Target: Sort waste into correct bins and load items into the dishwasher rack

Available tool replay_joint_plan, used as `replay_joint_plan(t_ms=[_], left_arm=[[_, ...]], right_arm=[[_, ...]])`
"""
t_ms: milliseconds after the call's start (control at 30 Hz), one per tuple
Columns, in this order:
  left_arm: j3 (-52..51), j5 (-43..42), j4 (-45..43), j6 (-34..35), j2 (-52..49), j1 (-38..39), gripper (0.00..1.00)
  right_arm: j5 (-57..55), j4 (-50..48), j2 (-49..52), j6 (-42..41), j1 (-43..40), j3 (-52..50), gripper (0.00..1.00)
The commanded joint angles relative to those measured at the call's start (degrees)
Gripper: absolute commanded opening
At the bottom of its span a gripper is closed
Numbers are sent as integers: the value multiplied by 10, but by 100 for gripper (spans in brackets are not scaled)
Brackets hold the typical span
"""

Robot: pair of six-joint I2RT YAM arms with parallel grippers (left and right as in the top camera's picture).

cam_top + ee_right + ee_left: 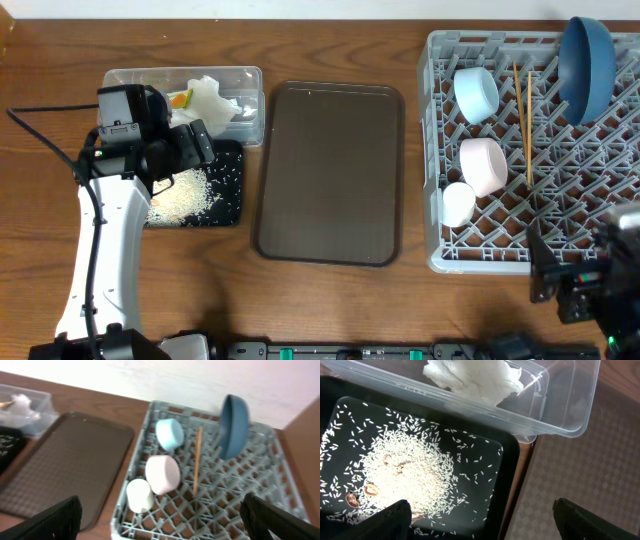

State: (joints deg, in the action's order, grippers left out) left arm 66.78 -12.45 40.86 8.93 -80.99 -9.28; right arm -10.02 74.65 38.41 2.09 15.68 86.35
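Table [330,300]: I see no waste or dishes lying loose on the wood.
Dishwasher rack [434,120]: at the table's right edge and loaded, so this half looks done.
Brown serving tray [325,170]: middle of the table, nothing on it.
Clear tub [252,110]: toward the far left corner, holding the paper waste.
Black tray [238,180]: just in front of the tub, holding the food waste.
Left tool [480,522]: spread wide, gripping nothing, hanging over the black tray.
Right tool [160,520]: spread wide, gripping nothing, by the rack's near edge.
Dark blue plate [588,62]: on edge in the rack's far right corner.
White bowl [482,165]: on its side near the rack's left edge.
Light blue bowl [476,92]: on its side toward the rack's far left corner.
Cup [458,203]: beside the white bowl, nearer the rack's near left corner.
Chopsticks [522,110]: side by side on the grid, mid-rack.
Tissue [210,100]: in the tub.
Snack wrapper [180,98]: in the tub, partly hidden by the arm.
Rice [185,195]: heaped and scattered in the black tray.
Remaining: nothing obvious, I'd say; sorting and loading both look finished.
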Motion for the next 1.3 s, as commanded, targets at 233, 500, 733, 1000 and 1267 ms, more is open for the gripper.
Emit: replay_joint_plan(t_ms=[233, 500, 733, 1000, 1267], left_arm=[[3, 5, 1, -8, -2, -2, 93], [3, 5, 1, -8, -2, -2, 93], [3, 5, 1, -8, -2, -2, 93], [3, 5, 1, -8, -2, -2, 93], [3, 5, 1, -8, -2, -2, 93]], right_arm=[[-24, -194, -133, -7, -84, -220, 99], [78, -431, -181, -7, -146, -441, 99], [134, -659, -224, -8, -153, -635, 99], [133, -772, -313, -38, -153, -804, 99], [117, -737, -370, -35, -152, -860, 99]])
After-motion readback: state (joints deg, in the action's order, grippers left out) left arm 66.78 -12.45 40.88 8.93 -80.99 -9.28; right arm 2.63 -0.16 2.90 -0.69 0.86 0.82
